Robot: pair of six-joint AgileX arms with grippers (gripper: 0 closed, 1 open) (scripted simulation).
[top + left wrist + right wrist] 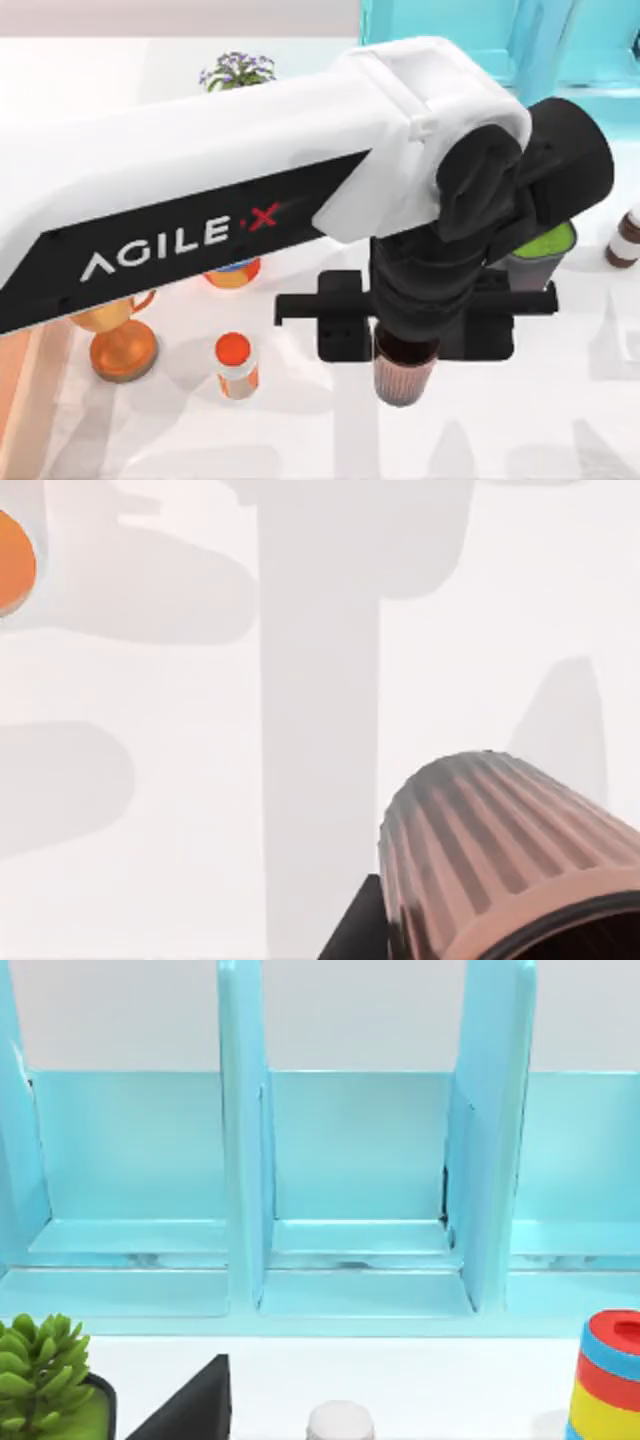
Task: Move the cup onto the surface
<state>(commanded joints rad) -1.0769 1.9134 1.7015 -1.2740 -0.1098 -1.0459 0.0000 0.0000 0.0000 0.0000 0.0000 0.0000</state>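
The cup (404,378) is a small reddish-brown ribbed tumbler, dark inside, hanging under my left gripper (405,352) at the table's middle. That gripper is shut on the cup, and its black body covers the rim from above. In the left wrist view the cup (500,855) sits close to the camera with a black finger (352,932) beside it. Below it lies the surface (150,780), a plain white tabletop (530,420). I cannot tell whether the cup's base touches it. A black part of my right gripper (190,1402) shows in the right wrist view, facing the cabinet.
An orange trophy (115,335), a pill bottle (236,366) and an orange can (232,272) stand left of the cup. A green potted plant (542,250) and a brown bottle (625,238) stand to the right. The turquoise cabinet (450,30) lines the back, and a wooden tray (15,390) shows at the left edge.
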